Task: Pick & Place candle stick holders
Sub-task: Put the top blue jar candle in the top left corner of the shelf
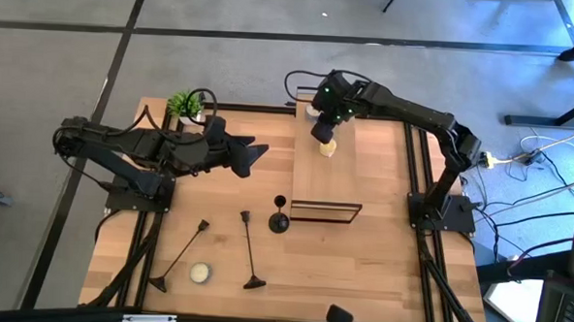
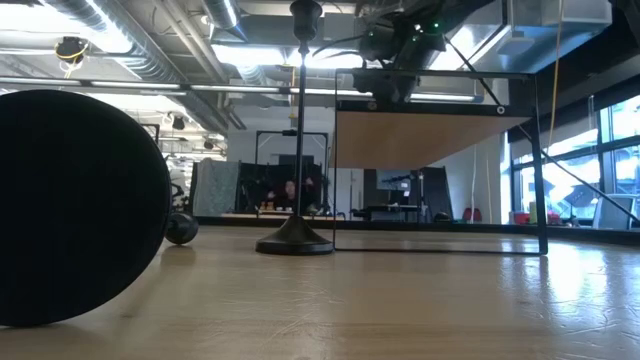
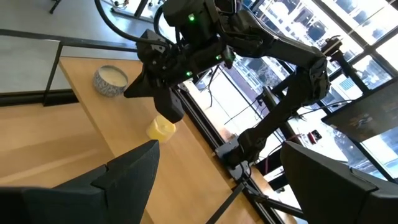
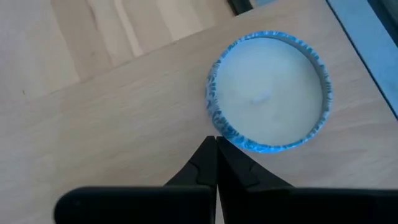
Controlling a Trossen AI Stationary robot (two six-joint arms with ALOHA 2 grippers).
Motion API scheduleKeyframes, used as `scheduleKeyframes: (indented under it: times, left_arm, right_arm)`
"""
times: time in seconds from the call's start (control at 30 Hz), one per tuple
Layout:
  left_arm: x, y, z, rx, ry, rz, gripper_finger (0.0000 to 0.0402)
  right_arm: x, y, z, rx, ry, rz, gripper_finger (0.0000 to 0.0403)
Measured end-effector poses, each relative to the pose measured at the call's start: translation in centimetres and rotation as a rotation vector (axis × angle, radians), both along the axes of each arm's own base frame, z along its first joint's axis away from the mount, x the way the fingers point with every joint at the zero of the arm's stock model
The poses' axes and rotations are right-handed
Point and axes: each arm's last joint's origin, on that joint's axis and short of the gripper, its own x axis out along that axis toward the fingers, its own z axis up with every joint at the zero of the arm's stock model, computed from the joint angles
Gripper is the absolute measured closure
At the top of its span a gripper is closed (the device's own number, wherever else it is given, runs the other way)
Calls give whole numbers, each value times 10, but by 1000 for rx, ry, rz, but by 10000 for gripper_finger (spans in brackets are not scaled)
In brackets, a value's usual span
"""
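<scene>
Three black candle stick holders show in the high view. A tall one (image 1: 279,219) stands on its round base beside the raised wooden shelf (image 1: 364,184). Two tall ones (image 1: 180,255) (image 1: 250,249) lie on their sides near the table's near edge. My right gripper (image 4: 216,144) is shut and hovers over the shelf's far end, above a yellow candle (image 3: 161,129) and short of a blue-patterned white candle (image 4: 267,99). My left gripper (image 1: 258,155) stands open in the air at the table's left middle, with nothing between its fingers.
A green potted plant (image 1: 185,103) stands at the far left corner. A white candle (image 1: 200,272) lies between the two fallen holders. The shelf's black frame (image 2: 540,160) stands at the table's right middle. In the low view one fallen holder's base (image 2: 70,210) fills the left.
</scene>
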Motion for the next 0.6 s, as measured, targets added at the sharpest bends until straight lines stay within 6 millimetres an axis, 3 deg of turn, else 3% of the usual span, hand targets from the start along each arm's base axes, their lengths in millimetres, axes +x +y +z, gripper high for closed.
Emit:
scheduleKeyframes:
  times: [0.6]
  left_arm:
    - [0, 0, 0, -5, -6, 10, 70]
  right_arm:
    - [-1, -14, 4, -44, -64, -26, 401]
